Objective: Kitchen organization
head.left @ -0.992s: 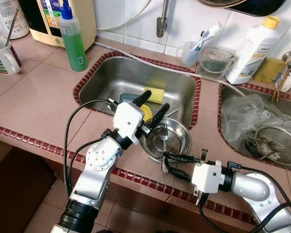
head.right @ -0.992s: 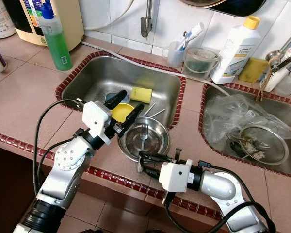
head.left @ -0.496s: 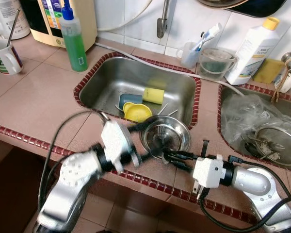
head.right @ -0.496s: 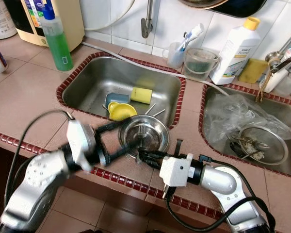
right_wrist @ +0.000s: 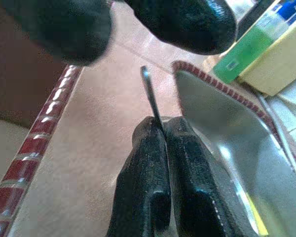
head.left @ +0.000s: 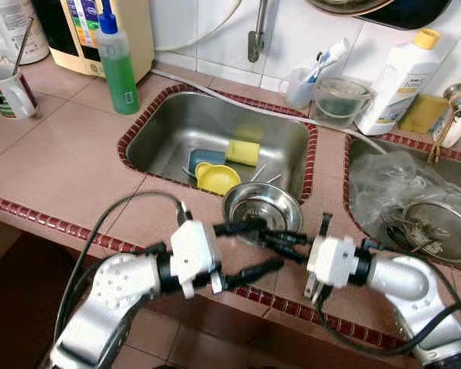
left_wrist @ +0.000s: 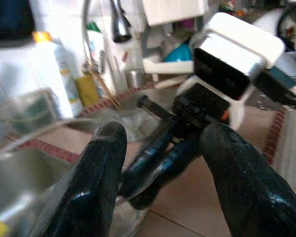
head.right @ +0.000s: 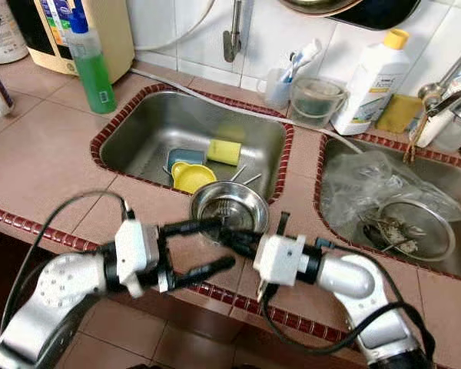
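A steel bowl (head.left: 261,206) with a fork in it sits on the tiled counter (head.left: 77,165) at the near edge of the left sink (head.left: 180,123). My right gripper (head.left: 267,234) reaches in from the right and is shut on the fork's thin handle. My left gripper (head.right: 225,243) is open at the counter's front edge and points right. Its two fingers (left_wrist: 103,163) straddle the right gripper's fingers (left_wrist: 160,148) without touching the bowl.
The left sink holds a yellow sponge (head.left: 243,151), a yellow cup (head.left: 217,178) and a blue dish (head.left: 205,159). A green soap bottle (head.left: 117,61) and a mug (head.left: 8,88) stand at the left. The right sink (head.left: 353,192) holds a plastic bag and a steel plate (head.left: 446,231).
My left arm moved from near the sink's edge to the counter's front edge, and its fingers now point right. The right gripper crept up to the bowl's near rim.
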You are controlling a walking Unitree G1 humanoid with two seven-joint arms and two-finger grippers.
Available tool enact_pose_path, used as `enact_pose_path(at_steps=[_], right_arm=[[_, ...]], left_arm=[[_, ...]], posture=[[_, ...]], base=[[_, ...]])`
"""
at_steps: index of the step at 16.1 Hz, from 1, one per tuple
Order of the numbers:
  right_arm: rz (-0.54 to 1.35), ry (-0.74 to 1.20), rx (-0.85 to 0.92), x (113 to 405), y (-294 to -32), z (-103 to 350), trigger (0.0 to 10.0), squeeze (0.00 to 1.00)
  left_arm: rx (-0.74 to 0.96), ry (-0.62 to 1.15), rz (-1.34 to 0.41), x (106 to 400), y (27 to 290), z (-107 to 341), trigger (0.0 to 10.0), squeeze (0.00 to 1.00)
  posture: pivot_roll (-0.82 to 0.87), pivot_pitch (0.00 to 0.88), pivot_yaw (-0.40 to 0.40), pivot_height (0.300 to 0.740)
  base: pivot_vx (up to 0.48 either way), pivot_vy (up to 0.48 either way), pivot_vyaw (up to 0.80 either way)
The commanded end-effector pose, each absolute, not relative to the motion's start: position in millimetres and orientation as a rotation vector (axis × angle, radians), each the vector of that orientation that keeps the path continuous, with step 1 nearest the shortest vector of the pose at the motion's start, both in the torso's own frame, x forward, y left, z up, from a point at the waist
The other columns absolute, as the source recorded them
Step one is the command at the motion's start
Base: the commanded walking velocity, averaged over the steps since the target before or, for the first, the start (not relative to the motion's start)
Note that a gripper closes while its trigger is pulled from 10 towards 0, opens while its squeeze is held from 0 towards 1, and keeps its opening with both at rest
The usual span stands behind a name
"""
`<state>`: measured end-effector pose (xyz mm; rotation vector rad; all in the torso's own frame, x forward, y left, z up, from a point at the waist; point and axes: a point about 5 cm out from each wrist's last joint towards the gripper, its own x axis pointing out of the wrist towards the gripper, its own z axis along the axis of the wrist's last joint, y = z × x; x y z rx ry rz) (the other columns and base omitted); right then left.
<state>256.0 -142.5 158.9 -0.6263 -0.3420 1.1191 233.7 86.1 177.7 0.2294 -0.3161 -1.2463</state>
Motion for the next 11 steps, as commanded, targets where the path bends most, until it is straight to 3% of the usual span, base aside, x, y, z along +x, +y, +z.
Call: enact_pose_path(at_steps=[1,2,3,4,5,6,7,8,11], right_arm=[[1.124,-0.329,-0.617,257,-147,169,0.0,0.00],[1.126,-0.327,-0.602,258,-147,175,1.8,0.00],[1.127,-0.332,-0.600,258,-147,178,1.6,0.00],[1.149,-0.292,-0.549,258,-145,179,3.6,0.00],[1.162,-0.285,-0.537,256,-144,178,0.7,0.00],[1.175,-0.274,-0.532,251,-141,174,4.0,0.00],[1.185,-0.265,-0.528,248,-140,172,8.4,0.00],[1.205,-0.229,-0.498,245,-139,171,10.0,0.00],[1.257,-0.161,-0.415,239,-140,180,10.0,0.00]], left_arm=[[0.240,-0.331,-1.208,240,88,180,10.0,0.00],[0.246,-0.337,-1.200,243,88,182,10.0,0.00],[0.250,-0.340,-1.198,245,88,182,10.0,0.00],[0.254,-0.350,-1.187,249,87,184,10.0,0.00],[0.257,-0.356,-1.186,250,87,185,10.0,0.00],[0.258,-0.362,-1.187,252,86,186,10.0,0.00],[0.261,-0.367,-1.186,253,86,187,10.0,0.00],[0.265,-0.373,-1.181,255,86,188,10.0,0.00],[0.278,-0.379,-1.176,259,87,189,10.0,0.00]], posture=[[-0.12,0.120,-0.081,0.740],[-0.12,0.119,-0.081,0.740],[-0.13,0.118,-0.080,0.740],[-0.13,0.117,-0.080,0.740],[-0.13,0.117,-0.080,0.740],[-0.13,0.116,-0.080,0.740],[-0.13,0.116,-0.080,0.740],[-0.13,0.119,-0.080,0.740],[-0.13,0.121,-0.077,0.740]], base=[[0.000,0.000,0.00],[0.000,0.000,0.00],[0.000,0.000,0.00],[0.000,0.000,0.00],[0.000,0.000,0.00],[0.000,0.000,0.00],[0.000,0.000,0.00],[0.000,0.000,0.00],[0.000,0.000,0.00]])
